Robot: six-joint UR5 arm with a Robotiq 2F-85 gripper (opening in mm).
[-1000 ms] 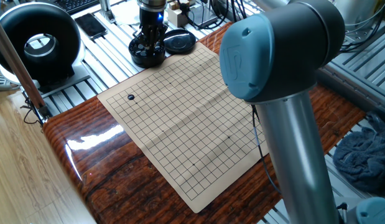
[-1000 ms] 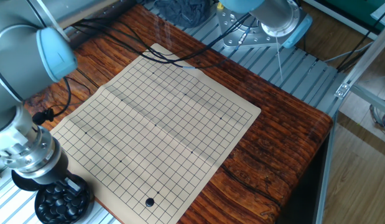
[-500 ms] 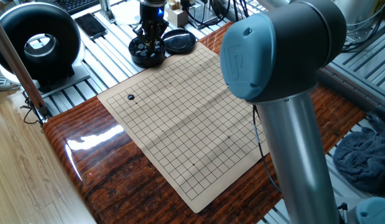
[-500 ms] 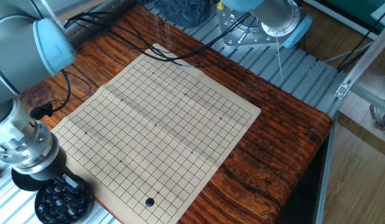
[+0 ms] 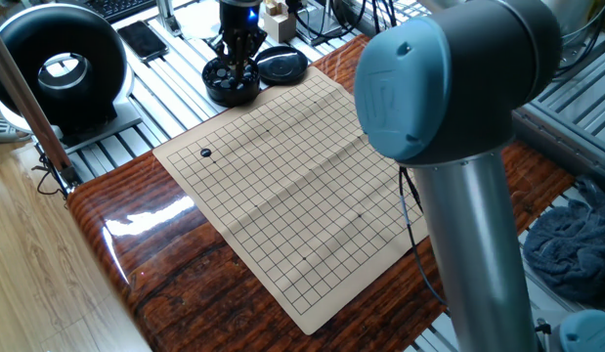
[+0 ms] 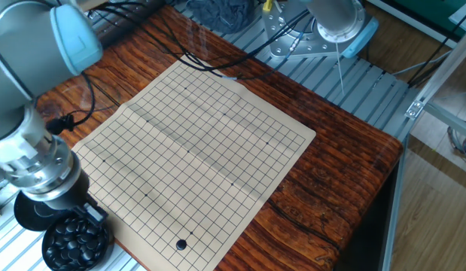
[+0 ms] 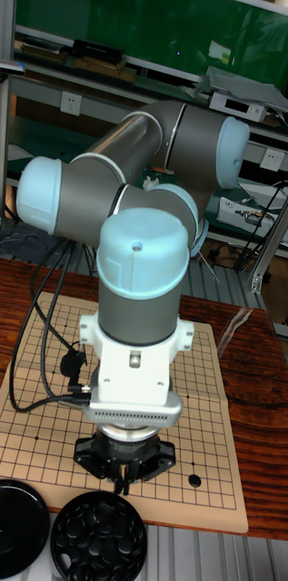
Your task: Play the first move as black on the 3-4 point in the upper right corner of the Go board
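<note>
Black and glossy, the single stone (image 5: 206,153) on the Go board (image 5: 292,186) sits near one corner, a few lines in from both edges, small and round against the pale grid; in the other fixed view it lies close to the board's near edge, and whether it sits exactly on the 3-4 point we cannot count from these pictures. We hold our claw (image 5: 237,61) over the bowl of black stones (image 5: 232,82), which stands just off the middle of the board's edge on the worktop (image 5: 146,244), with its lid (image 5: 282,66) resting beside it. The fingers (image 5: 245,57) hang close together just above the heap, but whether they are clenched, spread, or pinching a stone we cannot tell, since in each view the wrist, the dark stones or the distance keeps them from reading clearly. We judge the play already made and the step in hand to be at the bowl. To do it well we should move straight up and down over the middle of the bowl, keep clear of its rim so it does not slide or tip, and travel high enough over the board that nothing nudges the placed stone off its crossing.
</note>
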